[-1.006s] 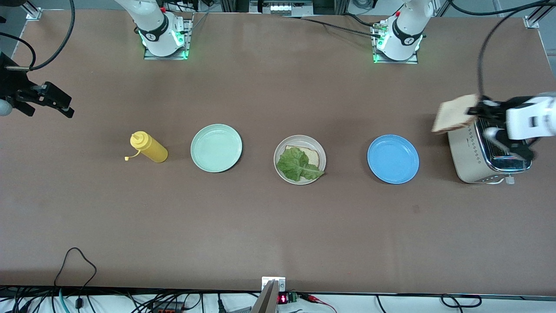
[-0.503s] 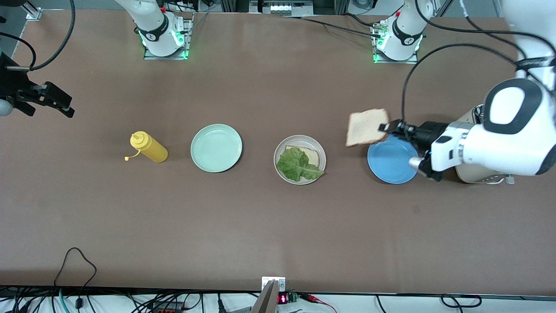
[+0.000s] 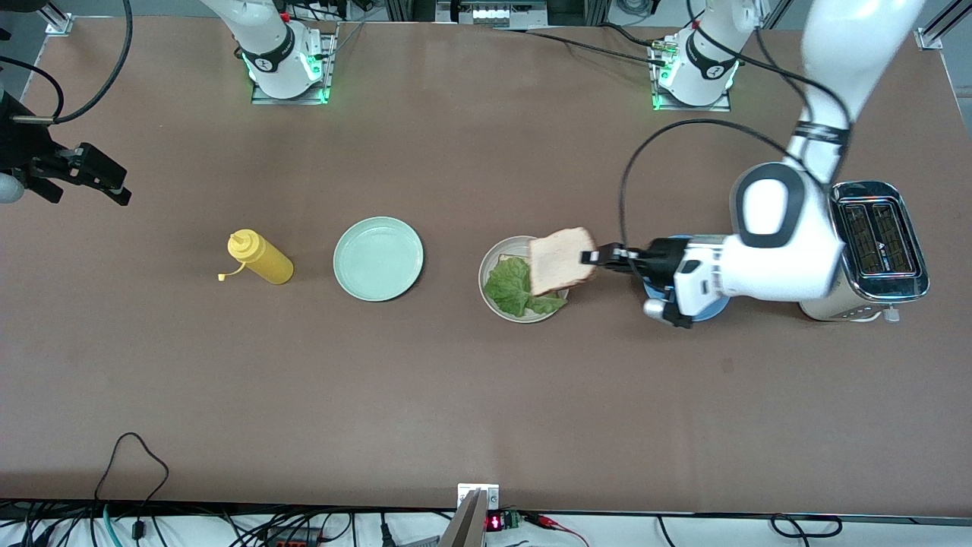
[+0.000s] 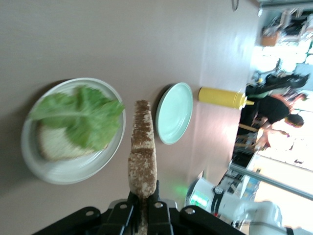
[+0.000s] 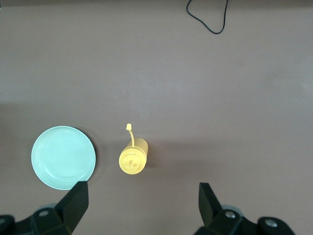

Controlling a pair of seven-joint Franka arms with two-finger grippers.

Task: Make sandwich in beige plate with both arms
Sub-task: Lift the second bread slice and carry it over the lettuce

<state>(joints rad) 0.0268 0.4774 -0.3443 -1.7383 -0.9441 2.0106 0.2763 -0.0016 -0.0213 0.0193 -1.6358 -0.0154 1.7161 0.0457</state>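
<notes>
Left hand (image 3: 588, 257) is clamped on one edge of a bread slice (image 3: 560, 260), fingers (image 4: 159, 215) pinched tight on the crust. The slice hangs in the air over the beige plate (image 3: 489, 260), at the rim on the left arm's side, tilted. In the left wrist view the slice (image 4: 142, 152) shows edge-on, above the desk just beside the plate (image 4: 73, 169), not touching what's in it.

In the beige plate: one bread slice (image 4: 55, 143) lying flat, a ruffled lettuce leaf (image 3: 515, 286) on top of it. So the sandwich is half built, with no top slice on yet.

The left arm's wrist sits over the blue plate (image 3: 710, 310), covering most of it. Toaster (image 3: 873, 251) stands at the left arm's end of the desk.

Right hand (image 5: 142, 205) is wide open, holding nothing, waiting up high at the right arm's end of the desk (image 3: 456, 395). Its wrist view looks down on the yellow squeeze bottle (image 3: 260, 257) and the mint-green plate (image 3: 377, 258), which stand beside each other; the mint plate lies between the bottle and the beige plate.
</notes>
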